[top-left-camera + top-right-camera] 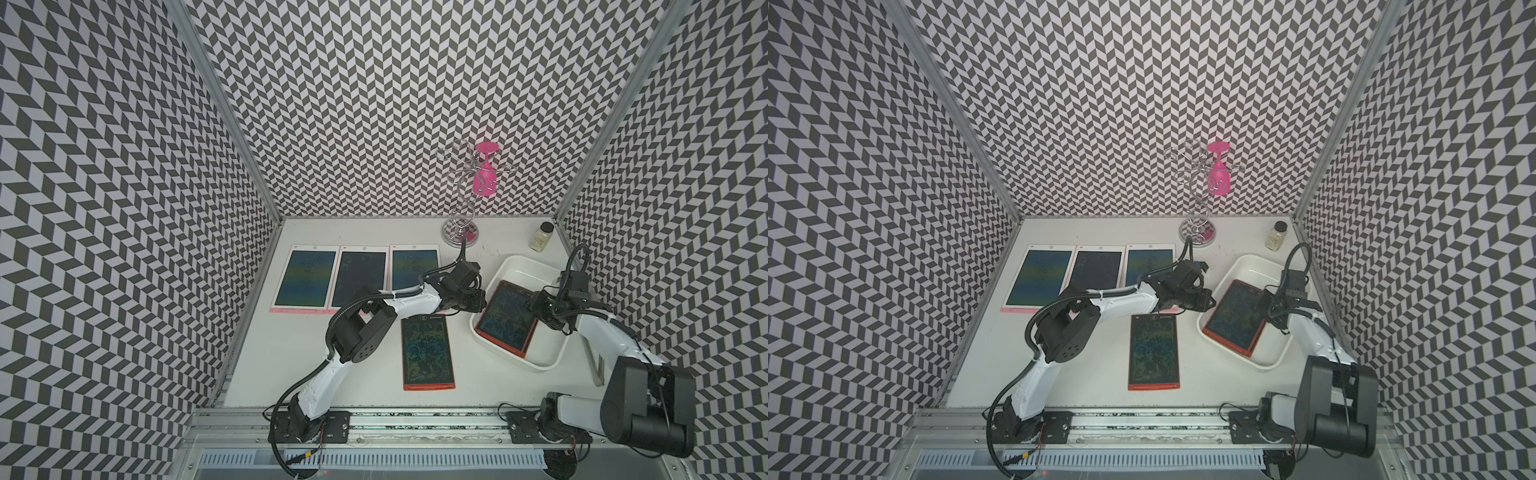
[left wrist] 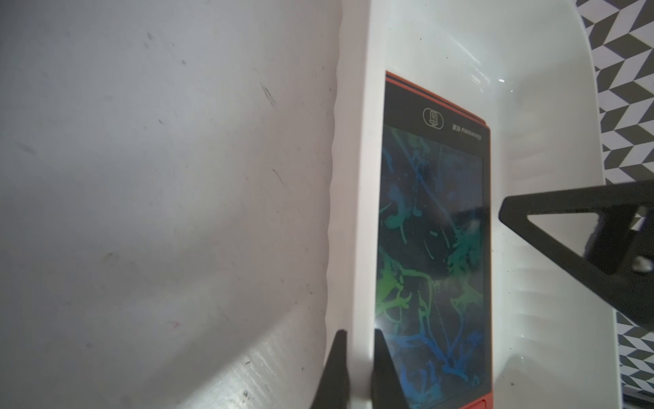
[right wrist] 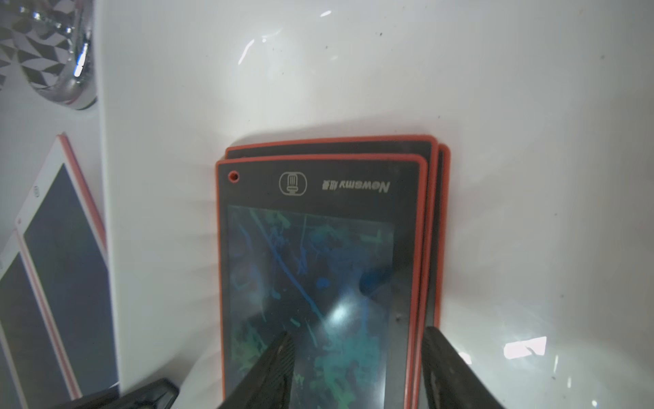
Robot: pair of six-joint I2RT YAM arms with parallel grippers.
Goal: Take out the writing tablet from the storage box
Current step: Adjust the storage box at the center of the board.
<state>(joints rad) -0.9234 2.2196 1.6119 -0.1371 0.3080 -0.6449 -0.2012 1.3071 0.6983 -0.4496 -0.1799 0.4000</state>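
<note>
Left pincer (image 2: 359,340) clamped on storage box (image 2: 354,177) rim; right pincer (image 3: 357,336) spread over top writing tablet (image 3: 318,248) inside it. I risk pinching two off the stack (image 3: 437,230): edges nearly flush.

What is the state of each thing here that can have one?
left gripper: shut on storage box rim.
right gripper: open, over top tablet.
tablet stack: lying inside the storage box.
loose red tablet: lying flat outside the box.
pink glass: hanging upside down.
jar: upright, capped.
</note>
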